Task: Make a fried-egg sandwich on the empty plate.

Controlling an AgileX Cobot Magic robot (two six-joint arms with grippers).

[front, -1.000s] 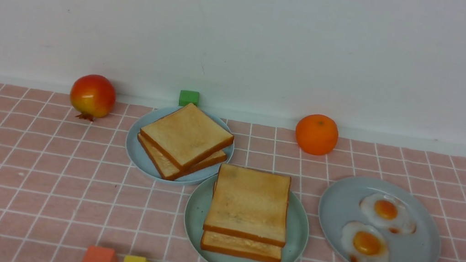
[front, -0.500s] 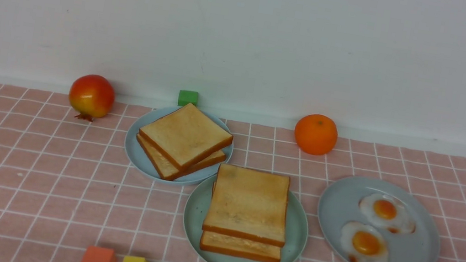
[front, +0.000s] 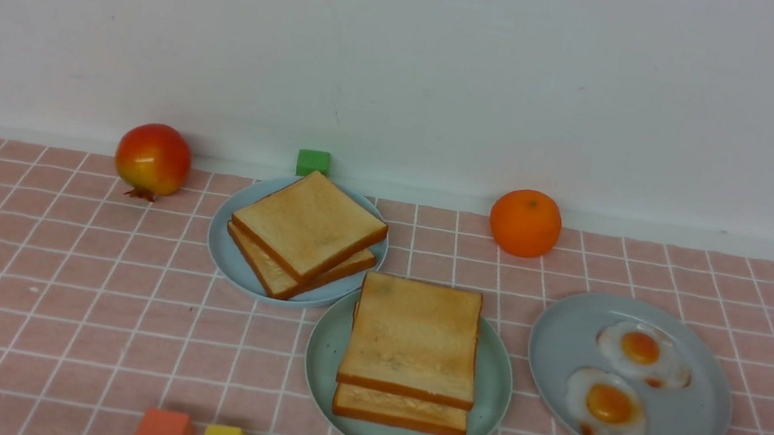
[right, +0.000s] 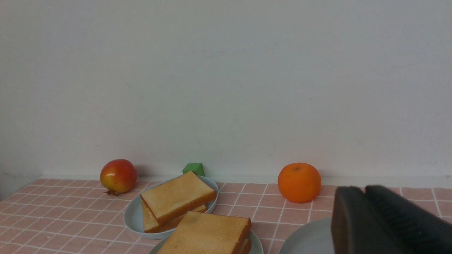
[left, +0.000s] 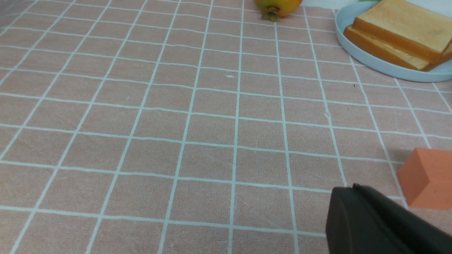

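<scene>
Toast (front: 413, 338) sat stacked two slices high on the green plate (front: 495, 391), between the other toast plate (front: 220, 246) and the egg plate (front: 697, 425). Left claw (left: 356, 211) was clamped tight, empty, near an orange block (left: 425, 178). Right claw (right: 367, 215) showed a narrow gap, nothing held.

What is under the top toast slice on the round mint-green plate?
Under the top square golden-brown toast slice on the round mint-green plate a second toast slice shows at its near edge. Whether an egg lies between them cannot be seen; the top slice covers it.
</scene>
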